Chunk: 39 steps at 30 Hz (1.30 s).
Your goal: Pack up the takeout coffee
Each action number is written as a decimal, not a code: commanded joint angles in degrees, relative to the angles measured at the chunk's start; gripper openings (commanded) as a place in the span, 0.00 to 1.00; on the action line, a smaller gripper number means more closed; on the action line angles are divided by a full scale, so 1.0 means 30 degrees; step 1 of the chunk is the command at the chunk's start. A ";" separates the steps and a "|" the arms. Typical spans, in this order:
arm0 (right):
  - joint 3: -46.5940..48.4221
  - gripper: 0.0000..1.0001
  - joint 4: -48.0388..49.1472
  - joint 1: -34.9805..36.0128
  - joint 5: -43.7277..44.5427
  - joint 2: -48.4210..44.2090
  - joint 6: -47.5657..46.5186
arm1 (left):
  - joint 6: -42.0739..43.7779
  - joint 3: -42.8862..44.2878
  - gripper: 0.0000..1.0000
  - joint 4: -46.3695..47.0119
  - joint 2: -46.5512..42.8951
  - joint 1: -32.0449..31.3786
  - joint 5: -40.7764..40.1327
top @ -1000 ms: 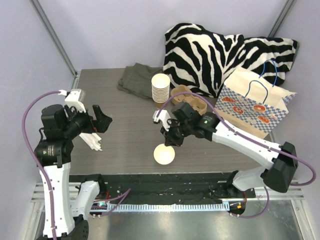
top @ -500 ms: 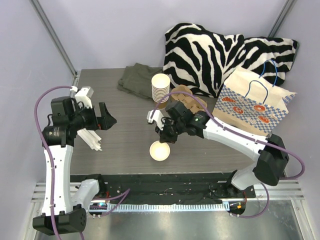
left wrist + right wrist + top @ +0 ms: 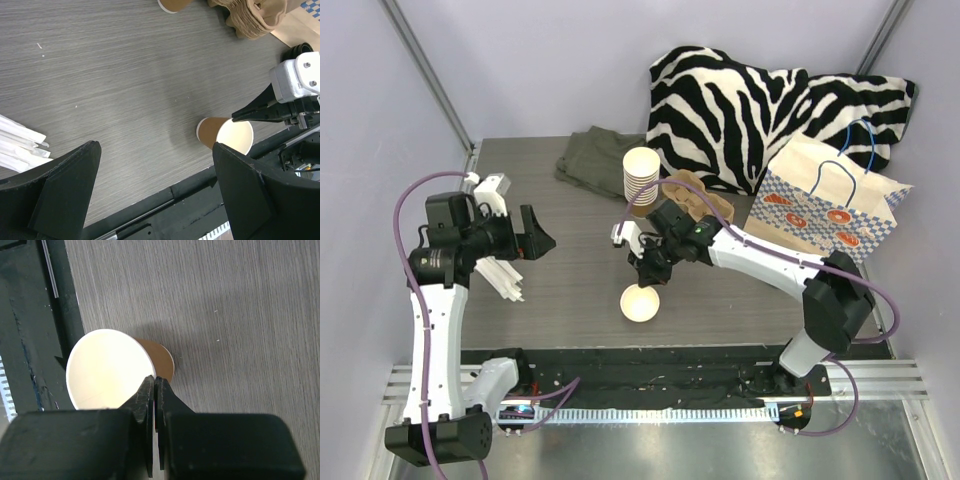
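Right claw: my right claw (image 3: 648, 272) is clenched on the pale rim of the paper cup (image 3: 640, 303), with the cup wall pinched between its two fingers.
Left claw: my left claw (image 3: 525, 235) hangs spread wide over the left side of the table (image 3: 570, 200), gripping nothing.
Cup's place: near the table's front edge, about midway between my two arms, just beside the black strip (image 3: 620, 355).
Cup's contents: empty. Only the pale lining shows inside.
Other containers: the stack of cups (image 3: 641, 175) is nested, and its top cup is empty. The cardboard carrier (image 3: 700, 200) sits beside it, partly behind my arm. The paper bag (image 3: 830, 210) stands upright on the right, its inside hidden from me.
Right wrist view only: the pinch itself. My right claw (image 3: 154, 385) closes on the rim, and the paper cup (image 3: 107, 370) shows its round mouth.
Left wrist view: the brown flank of the paper cup (image 3: 212, 131), plus wrapped straws (image 3: 20, 145) on the left. My left claw (image 3: 156, 150) frames the shot.
Cup's axis: about upright — mouth up, base below it. The base seems to rest on the table, though I cannot be sure.
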 commanded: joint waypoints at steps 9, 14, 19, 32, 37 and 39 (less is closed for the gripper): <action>0.1598 0.19 -0.0104 -0.0643 -0.1618 0.0956 -0.0599 | 0.0522 -0.0025 1.00 0.0391 0.0368 0.0095 0.0551; 0.2271 0.45 -0.0835 -0.0908 -0.1648 0.1132 -0.0834 | 0.0610 0.0034 1.00 0.0361 0.0457 0.0095 0.0492; 0.3906 0.69 -0.1919 -0.1142 -0.1210 0.0463 -0.0834 | 0.0815 0.0442 1.00 0.0098 0.0544 0.0095 0.0347; 0.4767 1.00 -1.3610 -0.8314 0.1509 -0.4018 -0.5374 | 0.2807 0.1206 1.00 -0.0197 0.0106 0.0124 0.1050; 0.1603 0.93 -1.2913 -1.0691 0.5113 -0.5750 -0.6224 | 0.2631 0.1118 1.00 -0.0078 0.0134 0.0124 0.1575; 0.0579 0.84 -1.2500 -1.1363 0.6258 -0.6218 -0.5816 | 0.2573 0.1118 1.00 -0.0107 0.0193 0.0124 0.1635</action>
